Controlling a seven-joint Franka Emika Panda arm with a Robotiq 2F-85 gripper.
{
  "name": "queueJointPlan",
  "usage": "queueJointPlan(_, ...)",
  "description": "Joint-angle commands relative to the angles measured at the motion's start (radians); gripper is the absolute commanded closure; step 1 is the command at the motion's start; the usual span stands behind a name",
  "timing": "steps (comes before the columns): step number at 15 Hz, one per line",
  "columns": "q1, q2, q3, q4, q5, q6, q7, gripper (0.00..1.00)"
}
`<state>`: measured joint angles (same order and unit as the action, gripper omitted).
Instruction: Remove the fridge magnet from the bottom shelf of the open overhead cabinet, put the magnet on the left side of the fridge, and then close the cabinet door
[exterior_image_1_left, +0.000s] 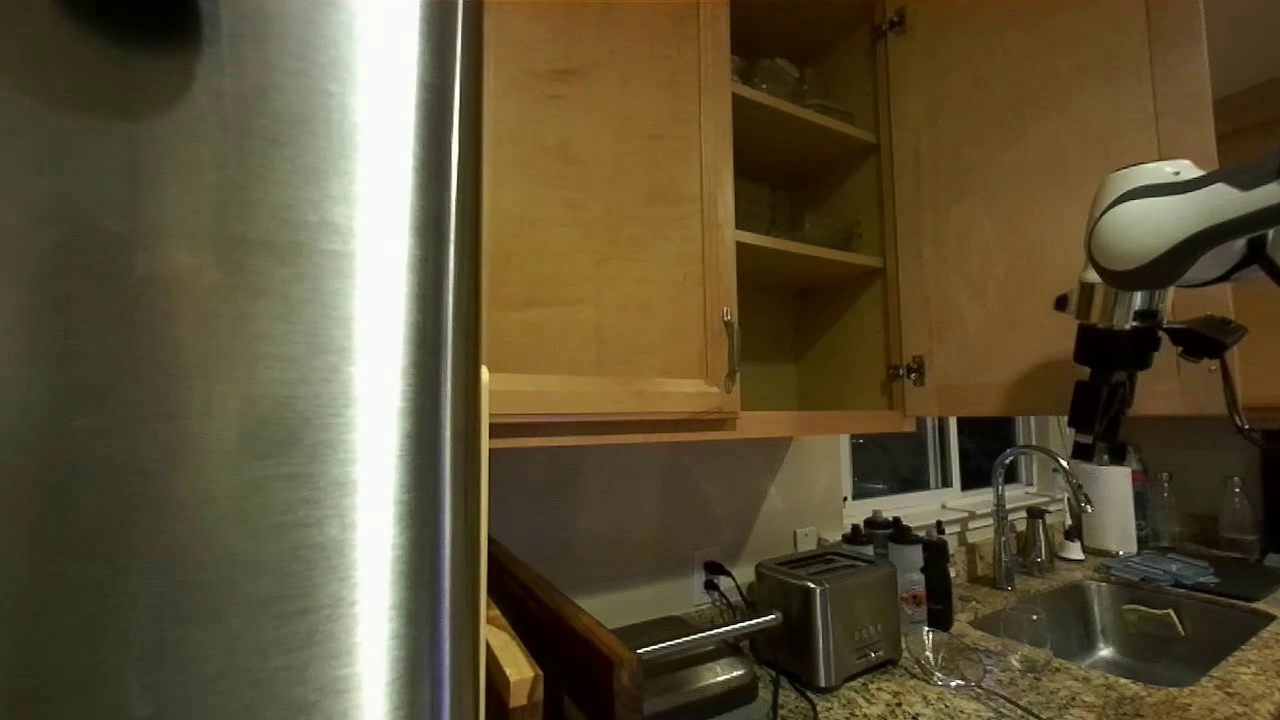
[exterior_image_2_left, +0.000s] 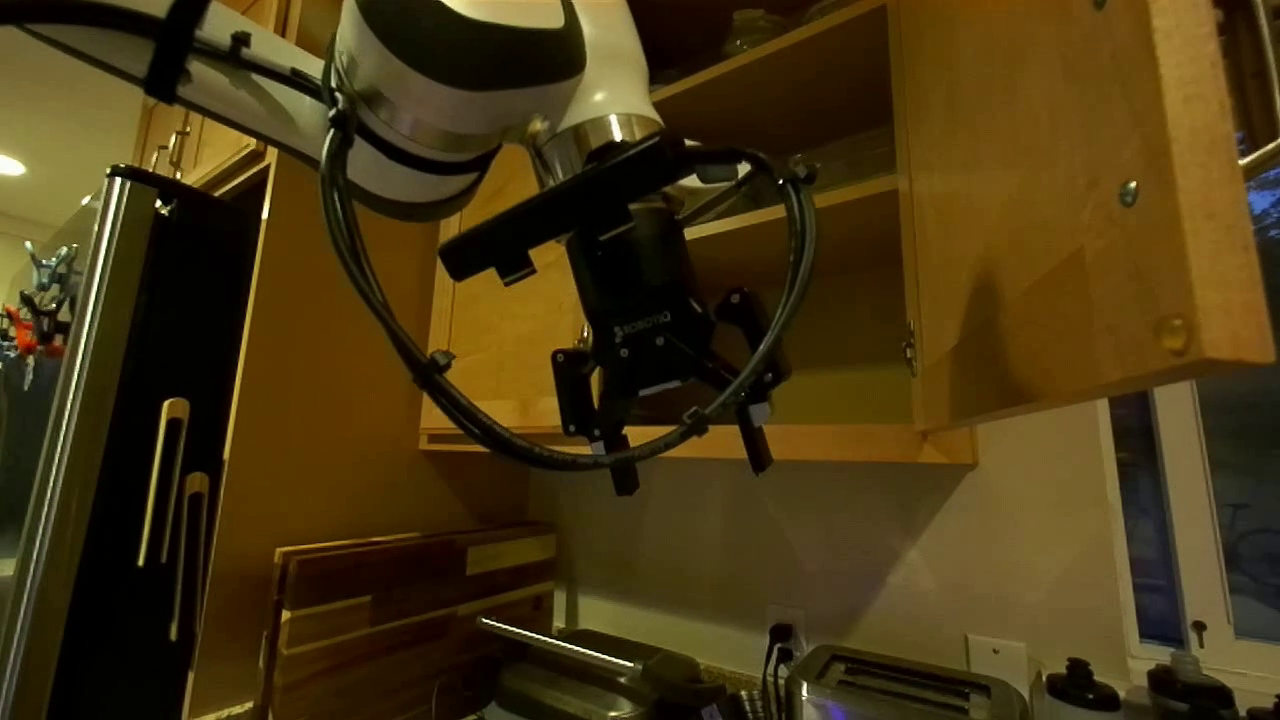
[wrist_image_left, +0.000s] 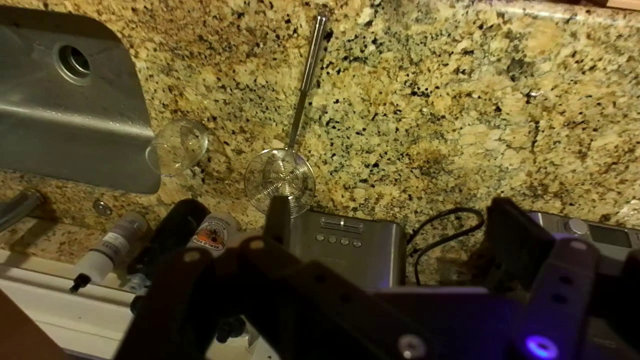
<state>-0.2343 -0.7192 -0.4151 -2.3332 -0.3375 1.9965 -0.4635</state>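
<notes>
The overhead cabinet (exterior_image_1_left: 890, 150) stands open in both exterior views, with its cabinet door (exterior_image_1_left: 1030, 200) swung wide to the right. Its bottom shelf (exterior_image_2_left: 850, 440) shows only its front edge; its top surface is mostly hidden from the low cameras. No magnet can be made out there. The steel fridge (exterior_image_1_left: 280, 400) fills the left of an exterior view. A dark, blurred round shape (exterior_image_1_left: 140, 20) shows at its top edge; I cannot tell whether it is the magnet. My gripper (exterior_image_2_left: 690, 470) is open with nothing between its fingers, apart from the cabinet and pointing down over the counter.
Below are a toaster (wrist_image_left: 350, 250), a wire skimmer (wrist_image_left: 280, 175), a clear glass (wrist_image_left: 177, 145), a sink (wrist_image_left: 75, 115) and bottles (wrist_image_left: 215, 230). A wider closed cabinet door (exterior_image_1_left: 600, 200) adjoins the open one. Colourful clips (exterior_image_2_left: 40, 290) hang by the fridge.
</notes>
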Motion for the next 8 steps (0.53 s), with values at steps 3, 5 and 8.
queueJointPlan(3, -0.066, -0.073, 0.017, -0.024, 0.017, -0.019, 0.083, 0.00)
queueJointPlan(5, -0.089, -0.097, 0.027, -0.037, 0.016, -0.016, 0.138, 0.00)
queueJointPlan(8, -0.120, -0.111, 0.031, -0.057, -0.018, 0.042, 0.196, 0.00)
